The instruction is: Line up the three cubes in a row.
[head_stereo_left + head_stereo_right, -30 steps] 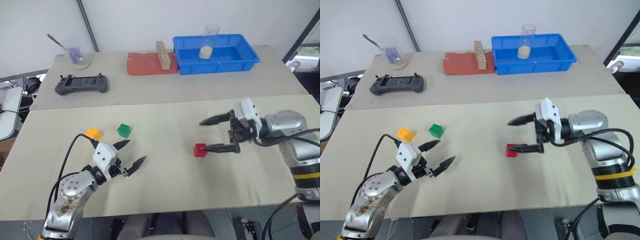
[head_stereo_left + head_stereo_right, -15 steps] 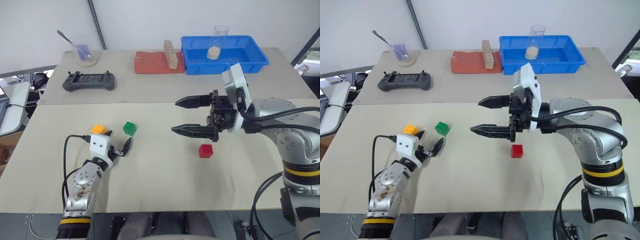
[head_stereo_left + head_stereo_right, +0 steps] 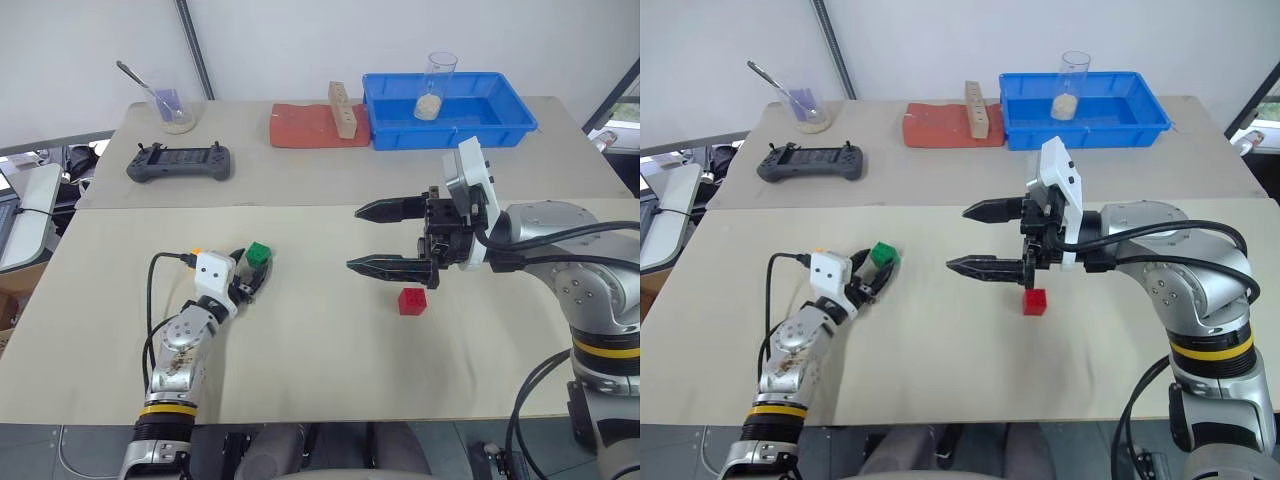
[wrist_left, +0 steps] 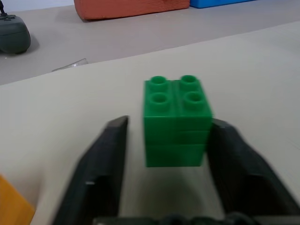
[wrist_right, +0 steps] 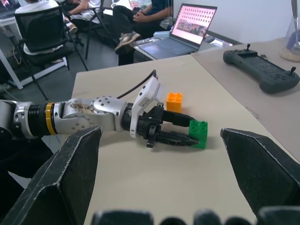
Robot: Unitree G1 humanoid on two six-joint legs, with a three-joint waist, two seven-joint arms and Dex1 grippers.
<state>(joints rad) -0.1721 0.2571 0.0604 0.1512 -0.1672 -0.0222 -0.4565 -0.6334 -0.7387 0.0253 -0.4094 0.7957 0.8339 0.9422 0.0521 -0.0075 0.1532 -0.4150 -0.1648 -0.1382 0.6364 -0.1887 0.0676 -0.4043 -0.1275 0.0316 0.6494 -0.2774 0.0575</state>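
The green cube (image 3: 259, 254) sits left of the table's middle, between the fingers of my left gripper (image 3: 250, 272). In the left wrist view the green cube (image 4: 176, 122) has one finger against its side and a thin gap at the other. The orange-yellow cube (image 5: 174, 101) lies just behind that gripper's white housing, mostly hidden from the head views. The red cube (image 3: 412, 301) lies alone right of centre. My right gripper (image 3: 354, 238) hovers wide open above and left of the red cube, pointing toward the left arm.
On the far table stand a blue tray (image 3: 455, 136) holding a glass (image 3: 435, 85), a tall wooden block (image 3: 345, 108) on a red mat (image 3: 300, 128), a game controller (image 3: 178, 164) and a glass with a spoon (image 3: 172, 108).
My left gripper has reached forward to the green cube and closed in around it. My right gripper lifted away from the red cube a second ago and has since held almost still.
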